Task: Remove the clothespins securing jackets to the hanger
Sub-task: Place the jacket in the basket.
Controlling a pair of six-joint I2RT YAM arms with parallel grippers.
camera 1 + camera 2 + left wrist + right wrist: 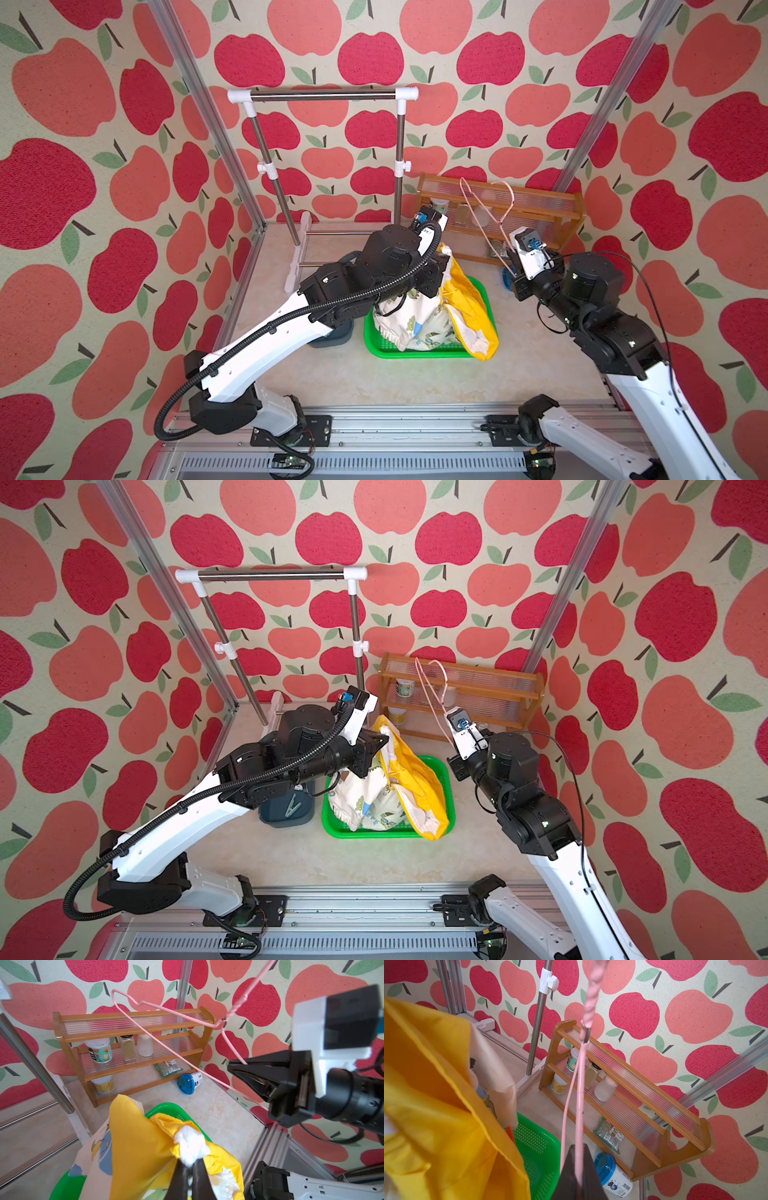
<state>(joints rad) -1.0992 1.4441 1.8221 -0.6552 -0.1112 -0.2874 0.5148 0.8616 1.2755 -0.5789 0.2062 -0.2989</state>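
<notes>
Clothespin [293, 805]: one grey-blue V-shaped clip lies loose inside the dark bin [274, 817], which stands on the table just left of the green basket [374, 834] and partly under the left arm. It is clear of both jacket and hanger.

A second pale-blue piece [366, 810] shows among the cloth folds in the basket. Whether it is a clip clamped on the fabric cannot be told.

Jacket [361, 791]: its lower part rests bunched in the green basket, with cream dinosaur print to the left and yellow lining spilling over the right rim. The upper part is lifted above the basket.

Left gripper [190, 1164]: jaws closed tight on a wad of white fabric at the edge of the yellow lining, holding that part of the jacket up.

Right gripper [578, 1148]: jaws closed on the hanger [580, 1095], pinching one wire run below the twisted neck. It is to the right of the basket and apart from the jacket.

The pink hanger is raised, tilted and bare in front of the wooden shelf [133, 1022].

Beyond, a blue-lidded jar [190, 1083] lies on its side on the table at the shelf's foot. Jars and a packet sit on the shelf's tiers.

The steel rack [324, 96] stands at the far left against the apple-print wall.
</notes>
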